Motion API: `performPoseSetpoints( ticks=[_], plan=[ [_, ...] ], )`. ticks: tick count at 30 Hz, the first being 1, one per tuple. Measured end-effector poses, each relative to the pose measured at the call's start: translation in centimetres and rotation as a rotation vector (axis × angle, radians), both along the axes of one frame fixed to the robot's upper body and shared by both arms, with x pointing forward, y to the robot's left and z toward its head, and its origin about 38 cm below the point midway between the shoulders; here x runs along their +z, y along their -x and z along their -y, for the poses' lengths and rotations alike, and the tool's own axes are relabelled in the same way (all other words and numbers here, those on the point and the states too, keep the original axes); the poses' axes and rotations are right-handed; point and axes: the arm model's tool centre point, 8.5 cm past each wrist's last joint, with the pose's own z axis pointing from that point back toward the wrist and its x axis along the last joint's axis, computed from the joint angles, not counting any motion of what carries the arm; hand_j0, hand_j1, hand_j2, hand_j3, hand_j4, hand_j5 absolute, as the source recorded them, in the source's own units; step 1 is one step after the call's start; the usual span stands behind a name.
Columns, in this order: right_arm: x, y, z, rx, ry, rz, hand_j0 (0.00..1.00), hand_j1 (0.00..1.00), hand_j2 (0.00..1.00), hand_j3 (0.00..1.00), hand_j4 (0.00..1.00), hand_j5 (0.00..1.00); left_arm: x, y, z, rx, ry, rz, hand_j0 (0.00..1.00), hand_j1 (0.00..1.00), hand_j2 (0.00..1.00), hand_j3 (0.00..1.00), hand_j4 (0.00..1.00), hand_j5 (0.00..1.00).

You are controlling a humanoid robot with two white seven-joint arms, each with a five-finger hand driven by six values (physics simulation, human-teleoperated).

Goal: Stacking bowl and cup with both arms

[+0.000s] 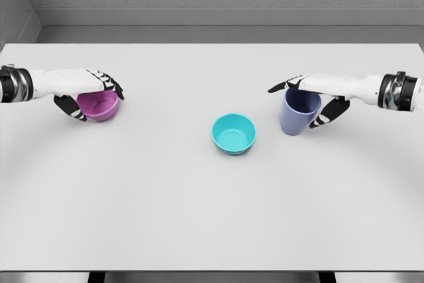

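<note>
Purple bowl (99, 105), teal bowl (233, 134), blue-violet cup (299, 113), pale grey table (212, 217)

Lighting's super even and bright, soft from overhead, no glare anywhere. The pale counter (212, 217) looks nearly washed out. Only faint, fuzzy shadows sit under the teal bowl (234, 134) and blue cup (299, 112). Everything's a touch soft, with slight darkening toward the back corners.
</note>
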Motion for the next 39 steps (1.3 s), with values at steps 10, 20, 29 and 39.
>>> performPoseSetpoints(
  ticks=[10,20,29,39],
  plan=[
    [-0.2,0.0,0.1,-0.006,-0.009,-0.011,0.59,0.59,0.59,0.59,0.59,0.59,1.6,0.0,1.7,-0.055,0.004,0.043,0.67,0.67,0.67,0.67,0.67,0.67],
    [0.8,-0.4,0.1,0.0,0.009,0.016,0.62,0.62,0.62,0.62,0.62,0.62,3.4,0.1,3.9,-0.121,0.002,0.095,0.67,0.67,0.67,0.67,0.67,0.67],
    [1.7,-0.7,0.5,-0.005,0.013,0.032,0.63,0.63,0.63,0.63,0.63,0.63,4.2,-0.4,6.9,-0.178,0.019,0.126,0.67,0.67,0.67,0.67,0.67,0.67],
    [2.4,-0.7,1.2,-0.017,0.016,0.046,0.63,0.63,0.63,0.63,0.63,0.63,4.5,-0.3,10.8,-0.257,0.041,0.152,0.67,0.67,0.67,0.67,0.67,0.67]
  ],
)
